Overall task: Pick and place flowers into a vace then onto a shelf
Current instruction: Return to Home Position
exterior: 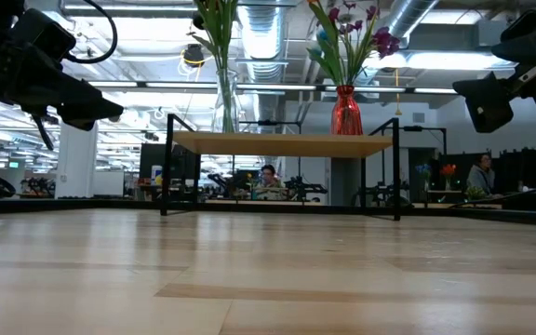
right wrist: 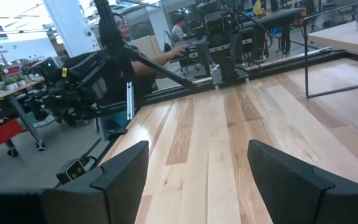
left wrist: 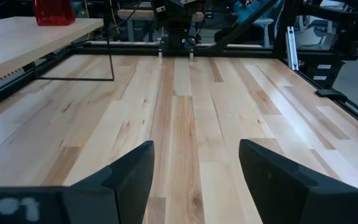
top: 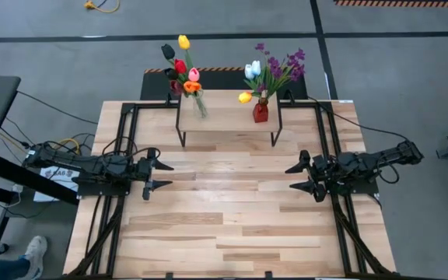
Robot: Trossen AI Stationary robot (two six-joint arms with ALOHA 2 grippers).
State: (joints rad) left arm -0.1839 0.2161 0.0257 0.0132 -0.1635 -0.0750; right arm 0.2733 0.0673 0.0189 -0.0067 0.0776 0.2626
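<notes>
A small light-wood shelf [top: 228,113] on black legs stands at the table's far side. On it stand two vases: a clear glass one [top: 200,106] with red, yellow, orange, pink and dark tulips [top: 181,66], and a red one [top: 260,111] with white and yellow tulips and purple sprigs [top: 274,70]. Both also show in the low view, the glass vase [exterior: 225,102] and the red vase [exterior: 346,112]. My left gripper [top: 162,176] hovers open at the table's left, my right gripper [top: 295,177] open at the right, both well short of the shelf.
Black frame rails [top: 123,155] run along the table's left and right sides and behind the shelf. Bare wood planks [top: 228,210] lie between the two grippers and toward the near edge. People sit at desks [exterior: 268,181] in the room beyond.
</notes>
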